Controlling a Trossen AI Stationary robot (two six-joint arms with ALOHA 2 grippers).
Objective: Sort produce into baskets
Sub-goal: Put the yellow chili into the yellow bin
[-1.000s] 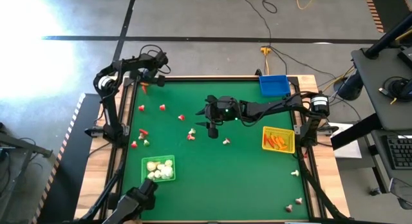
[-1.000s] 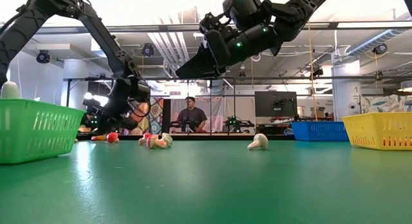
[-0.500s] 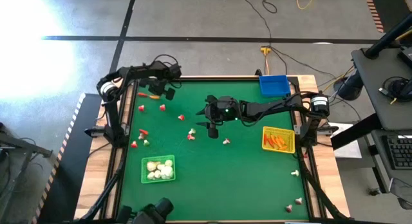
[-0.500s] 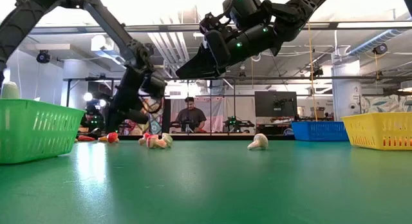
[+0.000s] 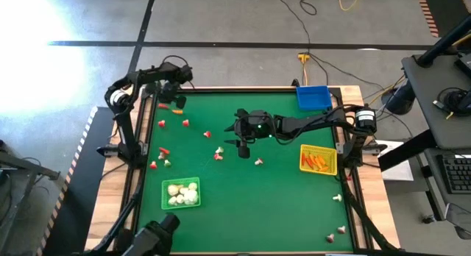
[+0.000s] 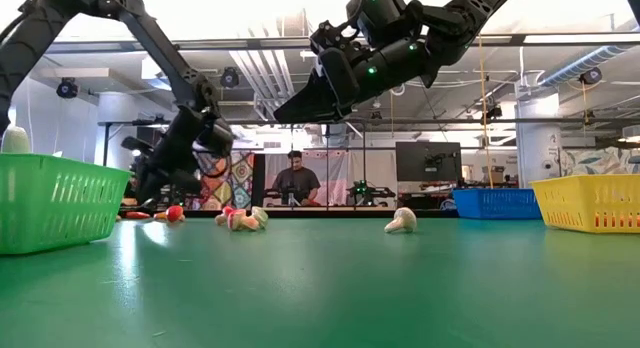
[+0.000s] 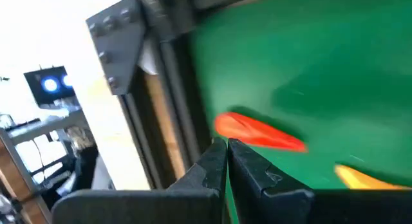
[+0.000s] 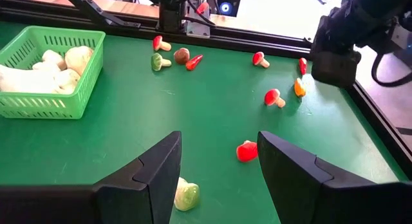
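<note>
From above, the green felt-topped table (image 5: 280, 204) carries three latticed plastic baskets: the green basket (image 5: 181, 193) near the front left, filled with whitish bulbs; the yellow basket (image 5: 319, 160) at the right edge, holding orange sticks; and the blue basket (image 5: 313, 97) at the far right corner. Small red-and-white toy pieces (image 5: 163, 151) lie scattered over the left half, with a few more near the front right corner. The left gripper (image 5: 177, 100) sits at the far left corner, beside a red piece and an orange piece. The right gripper (image 5: 243, 147) hangs over the table's middle.

At table height, the right gripper (image 6: 300, 106) hovers well above the felt with nothing in it, and a pale mushroom-shaped piece (image 6: 401, 221) lies past it.

The left wrist view shows the left gripper (image 7: 226, 147) with its fingers pressed together on nothing, just beside a red chilli-shaped piece (image 7: 257, 132).

The right wrist view shows the right gripper (image 8: 219, 161) about half open and empty, above a small red piece (image 8: 246, 150) and a pale green-tipped piece (image 8: 185, 194).
</note>
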